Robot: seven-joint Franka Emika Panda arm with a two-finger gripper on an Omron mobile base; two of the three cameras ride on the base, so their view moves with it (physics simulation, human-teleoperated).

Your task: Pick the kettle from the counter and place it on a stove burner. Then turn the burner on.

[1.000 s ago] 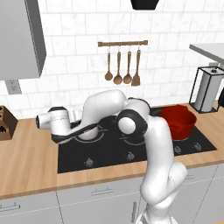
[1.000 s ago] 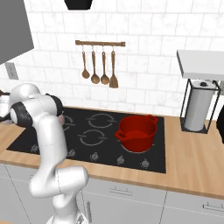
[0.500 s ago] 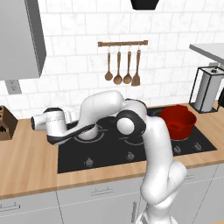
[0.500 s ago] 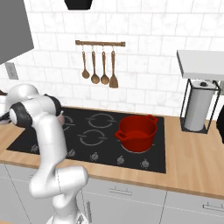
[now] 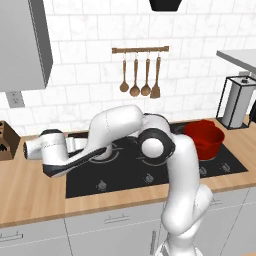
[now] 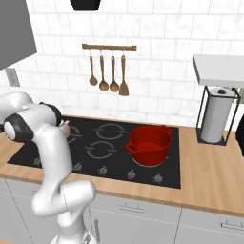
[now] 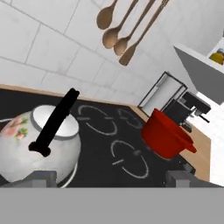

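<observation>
The cream-white kettle with floral marks and a black arched handle stands upright on the black cooktop, at the lower left of the hand view. A grey arc of the stove burner curves round its base. My gripper is open, its tips wide apart, and it holds nothing. In the left base view the gripper hangs over the cooktop's left edge, with the hand stretched out above the counter. In the right base view a sliver of the kettle shows behind the arm.
A red pot sits on the cooktop's right side. Burner knobs line the front edge. Wooden utensils hang on the wall. A paper towel holder stands at the right, a knife block at the far left.
The hand has drawn back to the left, away from the kettle. The kettle stays where it was on the cooktop.
</observation>
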